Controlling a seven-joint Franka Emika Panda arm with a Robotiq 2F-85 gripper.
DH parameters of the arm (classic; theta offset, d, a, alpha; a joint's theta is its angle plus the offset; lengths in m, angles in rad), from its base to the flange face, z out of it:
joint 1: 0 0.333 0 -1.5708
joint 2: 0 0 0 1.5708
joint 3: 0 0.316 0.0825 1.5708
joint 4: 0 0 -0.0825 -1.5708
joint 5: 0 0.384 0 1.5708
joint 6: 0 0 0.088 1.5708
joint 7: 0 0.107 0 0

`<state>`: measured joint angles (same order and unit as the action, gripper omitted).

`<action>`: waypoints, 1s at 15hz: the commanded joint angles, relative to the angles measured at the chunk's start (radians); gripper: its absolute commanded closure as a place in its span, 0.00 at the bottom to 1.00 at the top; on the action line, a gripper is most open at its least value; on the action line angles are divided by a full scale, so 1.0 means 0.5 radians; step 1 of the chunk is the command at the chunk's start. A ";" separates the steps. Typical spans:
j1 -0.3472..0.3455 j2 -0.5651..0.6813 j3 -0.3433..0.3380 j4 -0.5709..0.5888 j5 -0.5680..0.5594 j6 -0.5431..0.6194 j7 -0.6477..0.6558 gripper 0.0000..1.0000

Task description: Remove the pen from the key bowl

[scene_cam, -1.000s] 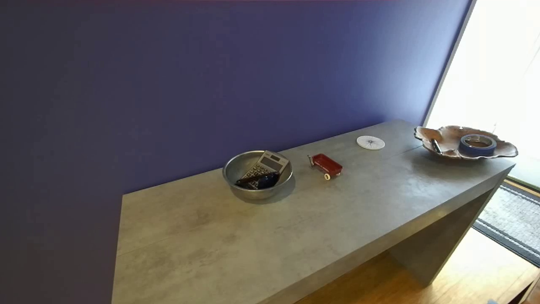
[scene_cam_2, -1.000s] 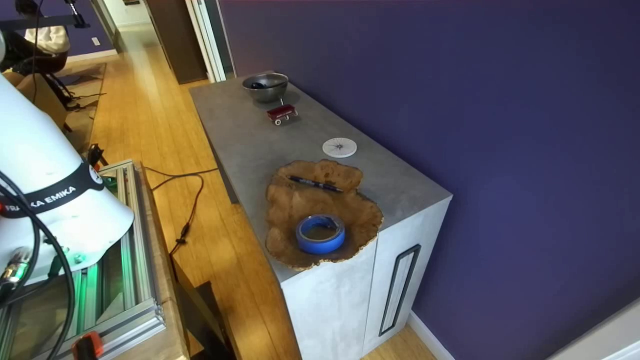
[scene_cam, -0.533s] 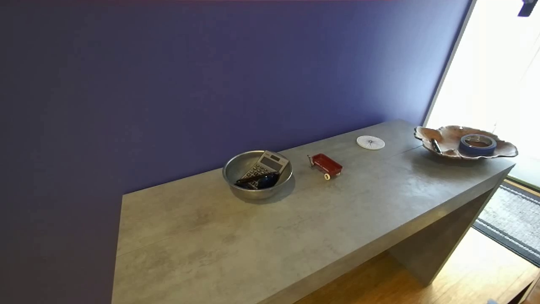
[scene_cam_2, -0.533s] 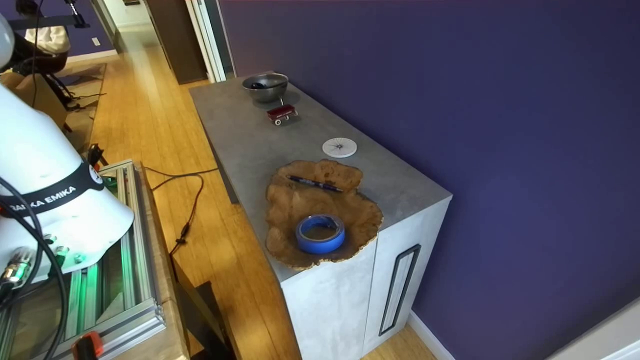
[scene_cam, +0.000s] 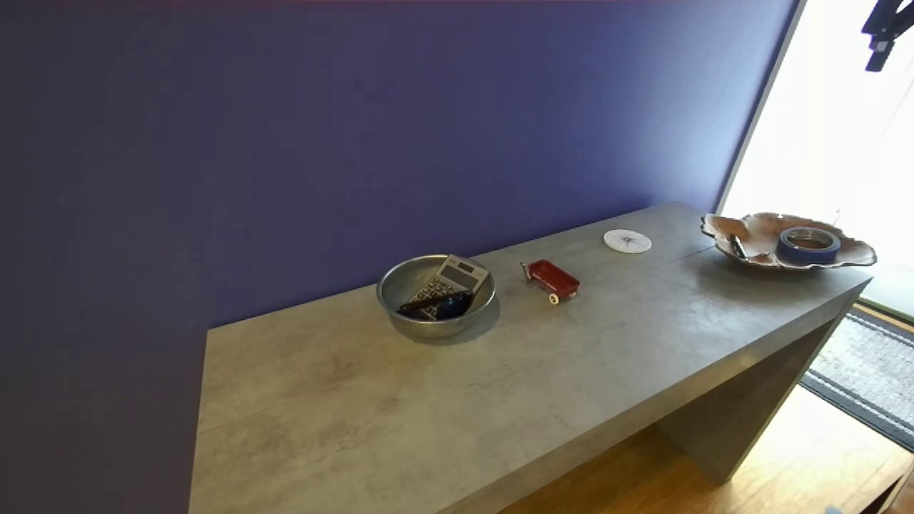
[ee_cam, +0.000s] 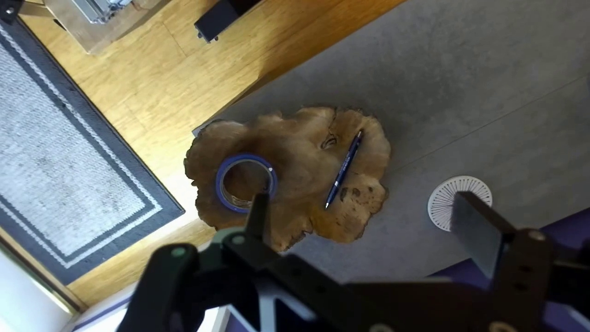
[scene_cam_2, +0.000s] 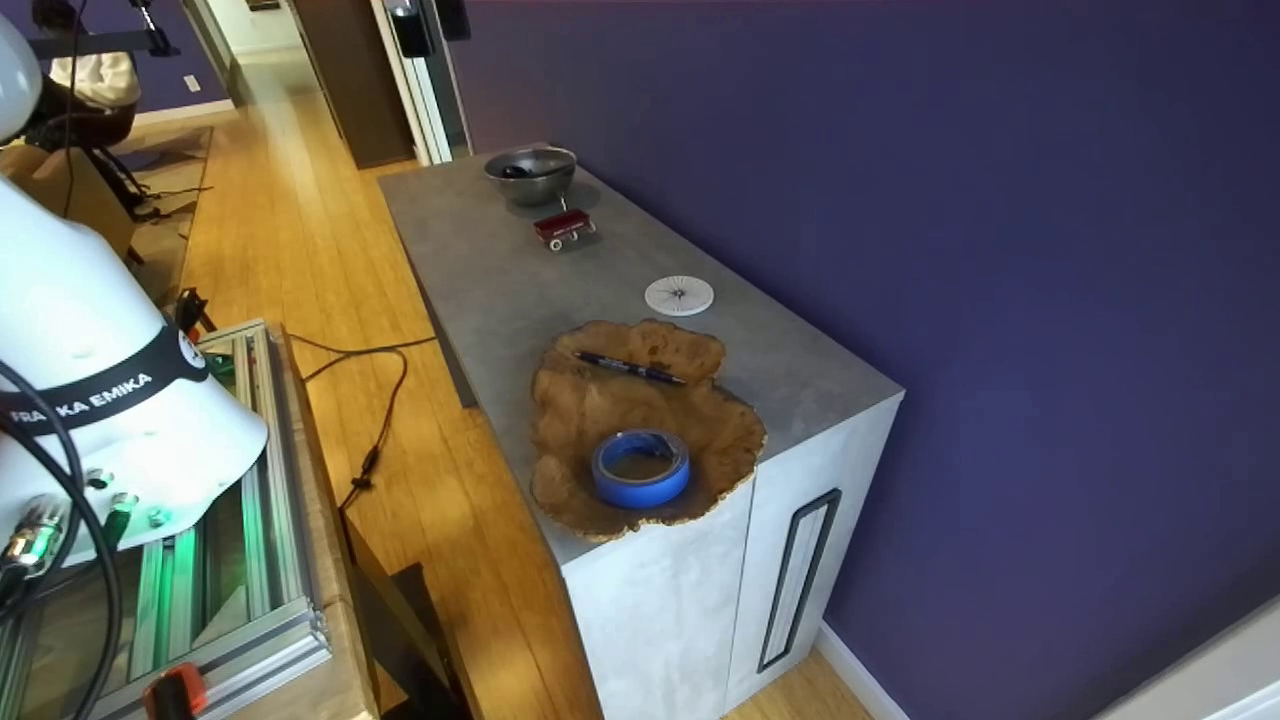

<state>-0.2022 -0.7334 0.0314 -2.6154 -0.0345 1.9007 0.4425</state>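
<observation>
The pen (ee_cam: pixel 343 170) is thin and dark blue. It lies inside the shallow, wavy-rimmed brown key bowl (ee_cam: pixel 295 161), along one end. Both exterior views also show the pen (scene_cam_2: pixel 630 368) (scene_cam: pixel 737 247) in the key bowl (scene_cam_2: pixel 575 420) (scene_cam: pixel 760 227). My gripper (ee_cam: pixel 362 198) is open and empty in the wrist view, its fingers wide apart, with the bowl and pen below and ahead of it. In an exterior view, part of the gripper (scene_cam: pixel 878 43) hangs high above the bowl at the top right. Its fingertips also show at the top edge of an exterior view (scene_cam_2: pixel 432 22).
A blue tape roll (scene_cam_2: pixel 640 490) sits in the key bowl beside the pen. A white round coaster (scene_cam_2: pixel 680 295), a red toy wagon (scene_cam: pixel 553 278) and a steel bowl (scene_cam: pixel 428 327) holding a calculator (scene_cam: pixel 457 275) stand further along the grey table (scene_cam: pixel 571 357). A purple wall runs behind.
My gripper has come into both exterior views at the top and moved lower toward the table. The pen, bowl and other objects have not moved.
</observation>
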 commanded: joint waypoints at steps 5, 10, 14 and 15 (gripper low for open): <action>-0.132 0.288 0.043 -0.083 0.033 0.427 0.373 0.00; -0.176 0.941 0.123 -0.098 -0.179 0.992 0.613 0.00; -0.118 1.476 0.026 0.022 -0.370 1.183 0.730 0.00; -0.067 1.600 -0.067 0.039 -0.185 1.291 0.518 0.00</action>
<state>-0.2710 -0.1263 0.0721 -2.6698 -0.1771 2.4659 0.7764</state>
